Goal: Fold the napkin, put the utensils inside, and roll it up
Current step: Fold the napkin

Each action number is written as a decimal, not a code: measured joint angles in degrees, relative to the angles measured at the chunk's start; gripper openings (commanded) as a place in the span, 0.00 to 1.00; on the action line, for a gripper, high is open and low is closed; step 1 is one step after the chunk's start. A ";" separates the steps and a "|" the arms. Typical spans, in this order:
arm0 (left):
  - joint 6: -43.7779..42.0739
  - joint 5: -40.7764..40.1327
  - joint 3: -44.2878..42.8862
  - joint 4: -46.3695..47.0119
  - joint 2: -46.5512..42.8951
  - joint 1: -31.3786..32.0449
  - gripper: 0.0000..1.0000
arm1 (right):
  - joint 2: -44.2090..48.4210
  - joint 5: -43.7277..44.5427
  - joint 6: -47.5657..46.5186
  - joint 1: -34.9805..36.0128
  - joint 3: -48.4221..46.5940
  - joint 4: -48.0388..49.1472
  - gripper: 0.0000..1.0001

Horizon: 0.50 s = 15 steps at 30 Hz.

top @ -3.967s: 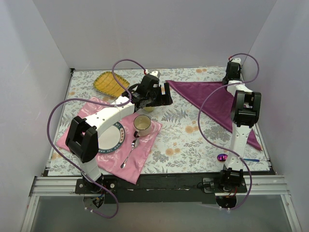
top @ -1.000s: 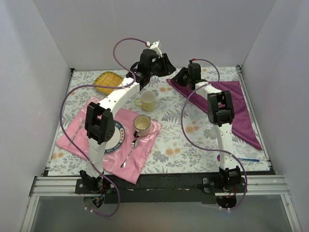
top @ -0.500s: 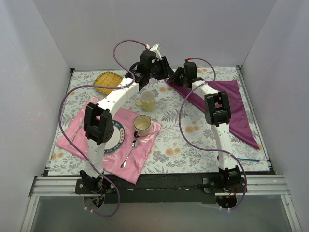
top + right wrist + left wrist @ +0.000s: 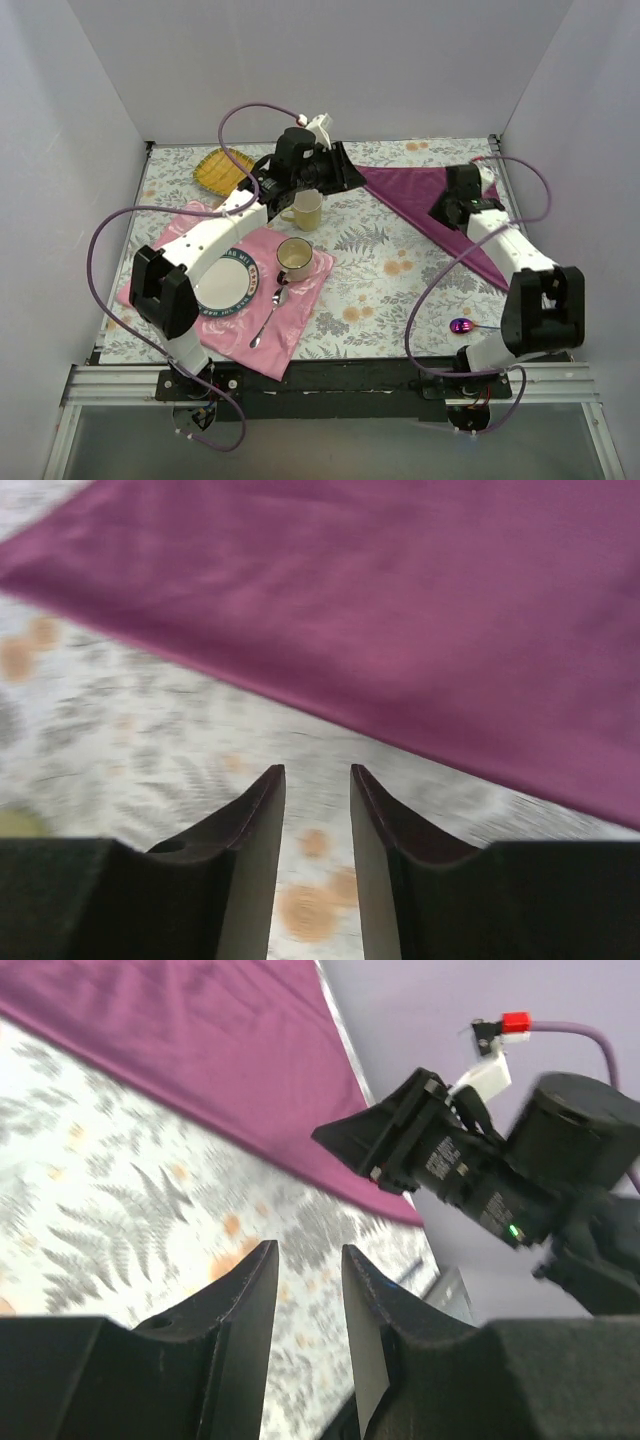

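Next, right pincer (image 4: 313, 770), slightly open, empty, should pinch napkin (image 4: 410, 190) edge low on bench (image 4: 380, 290); left pincer (image 4: 308, 1250), likewise ajar, empty, hovers high

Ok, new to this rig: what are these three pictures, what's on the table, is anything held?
Two white robot arms are bolted at the near edge of the table, each ending in a two-finger gripper. The wide picture looks down from above and behind them; the other two come from a camera on each wrist. The left gripper hovers near the pale yellow mug; the right gripper is at the edge of the dark purple satin napkin, folded into a triangle. Both stand slightly open, holding nothing. Also there: a small blue-handled utensil with a purple head near the right base, and a pink cloth placemat bearing a plate, a cream mug and a silver spoon.
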State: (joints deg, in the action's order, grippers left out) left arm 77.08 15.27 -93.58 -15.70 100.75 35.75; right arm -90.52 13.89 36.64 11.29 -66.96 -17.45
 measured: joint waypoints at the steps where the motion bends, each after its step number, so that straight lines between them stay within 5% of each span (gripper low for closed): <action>1: 0.26 0.20 1.86 0.31 -1.81 1.11 0.32 | 3.67 2.40 0.22 -1.84 4.33 -1.46 0.37; 7: 1.09 1.81 11.87 1.31 -9.44 9.18 0.41 | 15.65 9.84 -2.03 -16.90 23.10 -7.74 0.31; 15: 0.07 2.03 18.10 -1.53 -13.27 11.17 0.59 | 23.58 14.51 -9.53 -31.85 29.29 -8.07 0.23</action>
State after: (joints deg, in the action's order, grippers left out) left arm 77.14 17.30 -75.48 -17.23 87.48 46.92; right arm -66.94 28.40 27.11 -20.56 -37.67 -25.52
